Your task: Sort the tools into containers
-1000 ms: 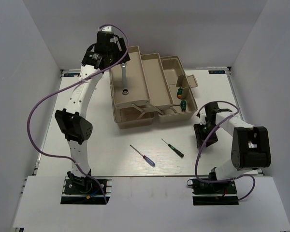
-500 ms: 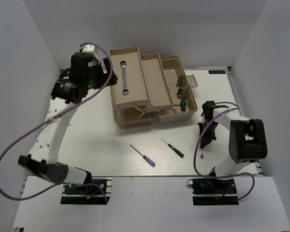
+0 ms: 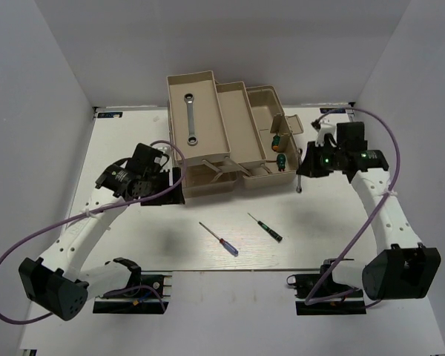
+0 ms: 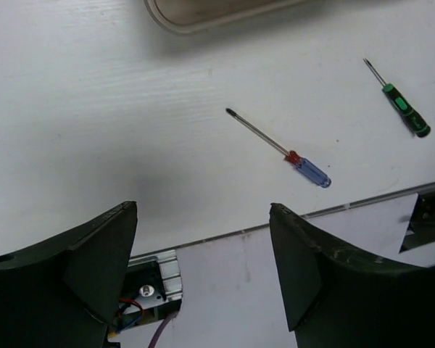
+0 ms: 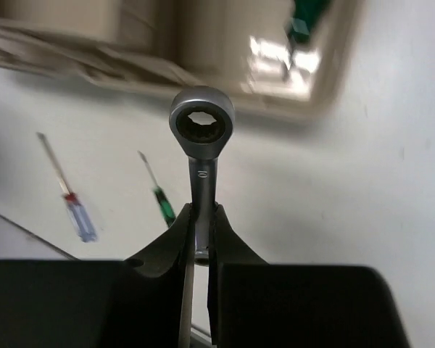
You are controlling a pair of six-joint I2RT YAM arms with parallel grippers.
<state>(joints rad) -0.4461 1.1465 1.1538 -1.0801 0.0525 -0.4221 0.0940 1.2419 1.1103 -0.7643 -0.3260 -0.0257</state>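
Note:
My right gripper (image 3: 305, 165) is shut on a short silver wrench (image 3: 300, 179), held in the air just right of the beige toolbox (image 3: 233, 111). In the right wrist view the wrench's ring end (image 5: 201, 130) sticks out past my gripper (image 5: 201, 212). A long silver wrench (image 3: 190, 119) lies in the toolbox's left tray. Two green-handled screwdrivers (image 3: 279, 150) lie in its right compartment. A thin green screwdriver (image 3: 266, 228) and a red-and-blue screwdriver (image 3: 219, 239) lie on the table in front. My left gripper (image 3: 176, 185) hangs open and empty at the toolbox's front left corner, above the table (image 4: 203, 210).
The toolbox's stepped trays are spread open at the back centre, with a small beige flap (image 3: 288, 124) raised at its right. White walls close in the table on three sides. The arm bases and a metal rail (image 4: 159, 275) run along the near edge.
My left arm swung from above the left tray down to the toolbox's front left corner. My right gripper shut on the short wrench and carried it up from the table toward the toolbox's right side.

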